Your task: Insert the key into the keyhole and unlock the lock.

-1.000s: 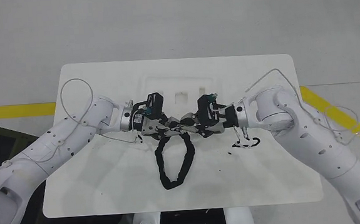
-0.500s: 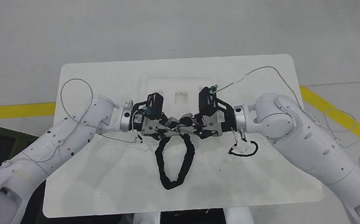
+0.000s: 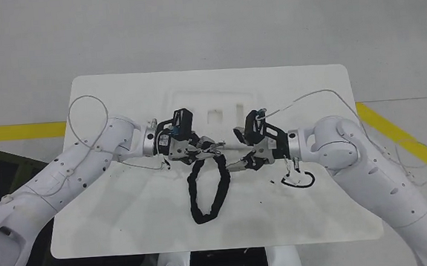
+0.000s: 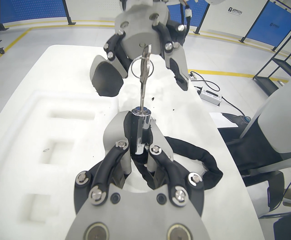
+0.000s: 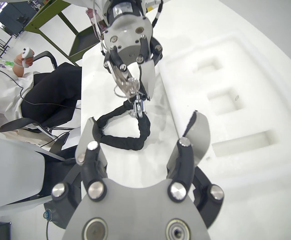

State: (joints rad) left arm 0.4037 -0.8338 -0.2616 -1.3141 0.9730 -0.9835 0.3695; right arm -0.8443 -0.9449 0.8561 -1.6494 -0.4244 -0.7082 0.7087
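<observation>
Clamps the lock cylinder (image 4: 139, 129) in the left gripper (image 4: 136, 120), low centre of the left wrist view, chrome end up. Shows the key (image 4: 143, 75) standing in the keyhole (image 4: 142, 111), blade upright, ring (image 4: 131, 67) hanging off the bow; depth of seating hard to judge. Leaves the right gripper (image 4: 143, 78) spread wide at upper centre, pads either side of the key and touching nothing.

Probably not yet turned, so calls for a fresh grasp on the bow. Risks one pad closing ahead of the other, knocking the thin bow sideways and levering the key out. Risks pinching the ring instead of the bow, giving slip and no torque. Risks the cylinder rolling within the left pads if the twist outruns the clamp, dragging the black cable (image 3: 193, 194) looped toward lower centre of the top view.

Underneath: white table (image 3: 316, 215), with a white foam insert (image 5: 250, 95) of rectangular pockets at the right of the right wrist view. Beyond: grey floor (image 3: 191, 23), yellow line (image 3: 20, 131) at mid left, blue panels (image 4: 34, 9) along the top.
</observation>
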